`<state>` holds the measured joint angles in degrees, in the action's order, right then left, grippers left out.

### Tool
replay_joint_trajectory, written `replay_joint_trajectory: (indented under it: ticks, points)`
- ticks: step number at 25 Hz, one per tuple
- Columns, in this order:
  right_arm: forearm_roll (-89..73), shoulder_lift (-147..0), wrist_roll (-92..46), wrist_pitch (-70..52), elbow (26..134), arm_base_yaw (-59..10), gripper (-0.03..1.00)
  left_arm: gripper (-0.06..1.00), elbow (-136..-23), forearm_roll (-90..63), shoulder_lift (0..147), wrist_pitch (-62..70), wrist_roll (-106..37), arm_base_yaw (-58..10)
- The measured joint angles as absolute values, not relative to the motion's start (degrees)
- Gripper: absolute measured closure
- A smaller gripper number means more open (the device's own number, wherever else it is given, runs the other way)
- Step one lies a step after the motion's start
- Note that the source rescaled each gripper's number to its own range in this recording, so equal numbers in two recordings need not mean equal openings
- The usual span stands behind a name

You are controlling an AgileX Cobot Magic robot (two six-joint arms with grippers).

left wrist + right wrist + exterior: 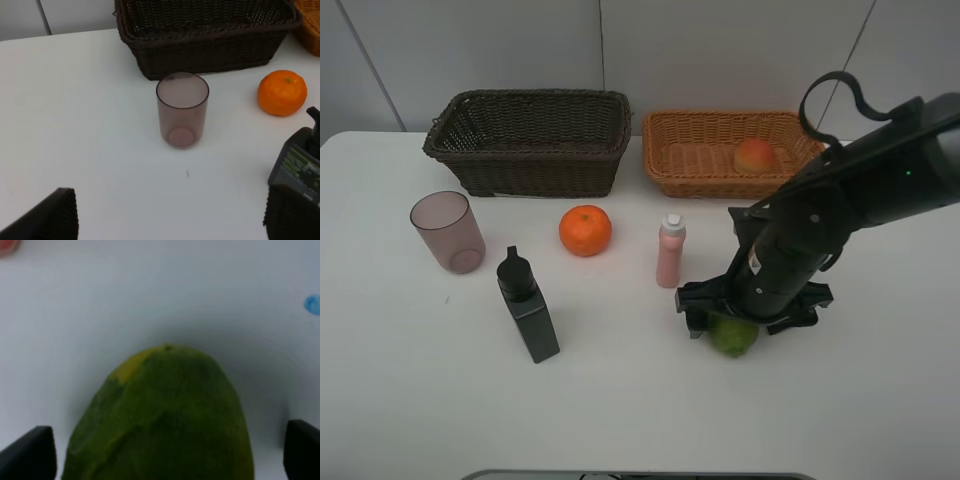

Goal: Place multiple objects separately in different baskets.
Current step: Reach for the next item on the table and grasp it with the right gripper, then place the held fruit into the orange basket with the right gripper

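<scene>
Presently the right pincer (745, 318) straddles the green fruit (732, 338) on the table (620, 410), jaws apart, nothing clamped. It should centre the fruit and close gently, or it may roll. The left pincer (170, 216) is apart and empty.

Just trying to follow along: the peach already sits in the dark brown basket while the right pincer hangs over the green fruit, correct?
Not quite: the peach lies in the light tan basket, not the dark brown basket, as the exterior high view shows. The right pincer does hang over the green fruit.
</scene>
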<state>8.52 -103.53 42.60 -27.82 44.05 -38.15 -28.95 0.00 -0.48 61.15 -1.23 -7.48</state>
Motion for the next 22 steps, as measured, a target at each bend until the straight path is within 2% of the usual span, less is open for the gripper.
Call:
replay_joint_trajectory:
  ticks: [2,5,22]
  points:
    - [8.52,-103.53,42.60,-27.81,44.05,-38.15,0.18,-0.02,-28.95,0.00,-0.48,61.15,-1.23,-7.48]
    - [8.46,-103.53,42.60,-27.81,44.05,-38.15,0.55,-0.02,-28.95,0.00,-0.48,61.15,-1.23,-7.48]
    - [8.40,-103.53,42.60,-27.81,44.05,-38.15,0.54,-0.02,-28.95,0.00,-0.48,61.15,-1.23,-7.48]
